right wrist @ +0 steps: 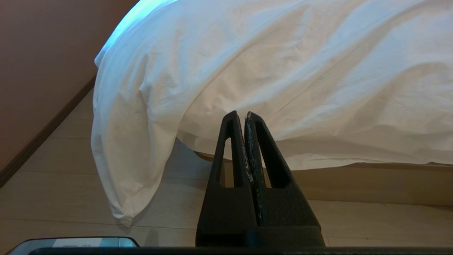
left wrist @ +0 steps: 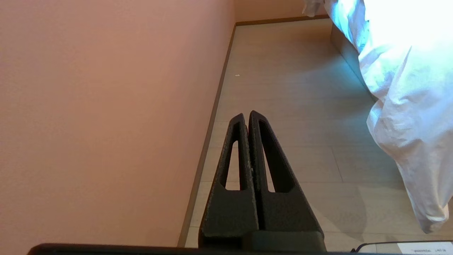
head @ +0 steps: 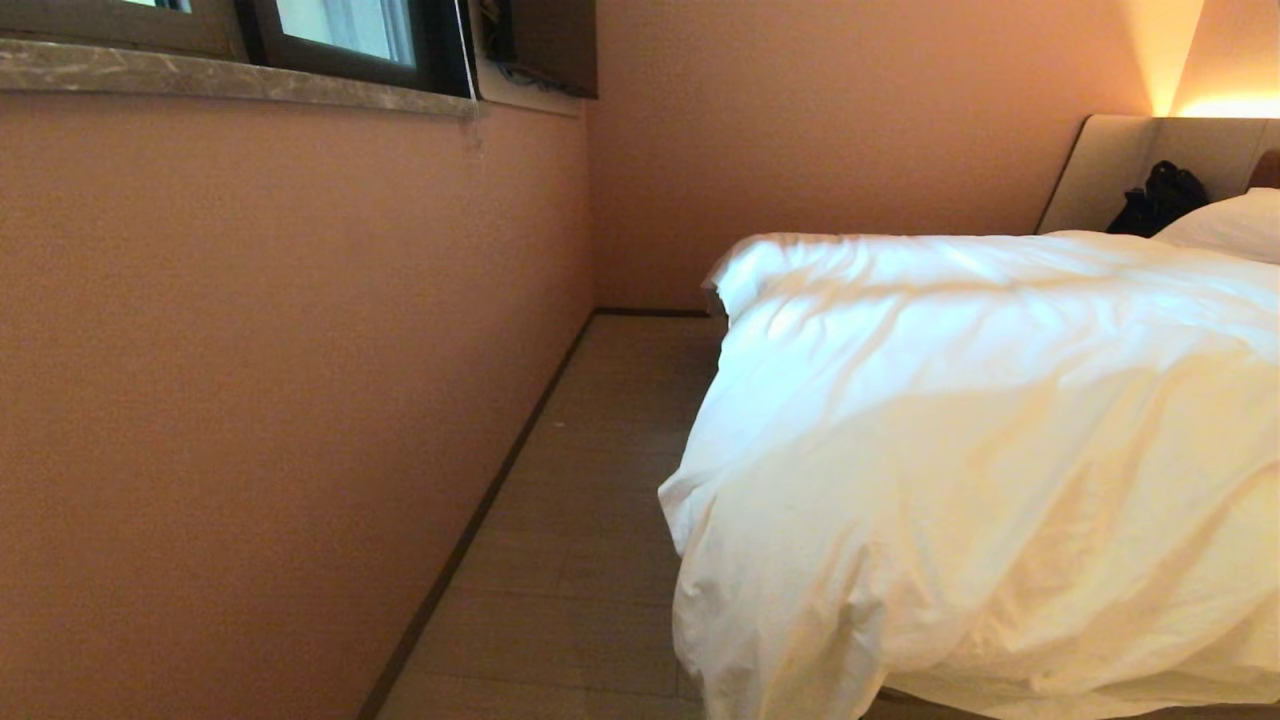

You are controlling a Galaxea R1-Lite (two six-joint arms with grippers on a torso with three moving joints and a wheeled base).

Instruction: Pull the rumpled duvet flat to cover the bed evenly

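The white duvet (head: 980,450) lies wrinkled over the bed, its near corner hanging down toward the floor. That drooping corner (right wrist: 124,177) shows in the right wrist view, with the bed's tan wooden base (right wrist: 371,184) under the duvet's edge. My right gripper (right wrist: 240,114) is shut and empty, held low in front of the bed's foot, apart from the duvet. My left gripper (left wrist: 246,114) is shut and empty over the floor beside the wall, with the duvet (left wrist: 407,88) off to its side. Neither arm appears in the head view.
A narrow strip of pale floor (head: 590,520) runs between the pink wall (head: 250,400) and the bed. A window ledge (head: 240,75) sits high on the wall. A pillow (head: 1230,225) and a black bag (head: 1160,200) rest by the beige headboard panel (head: 1110,165).
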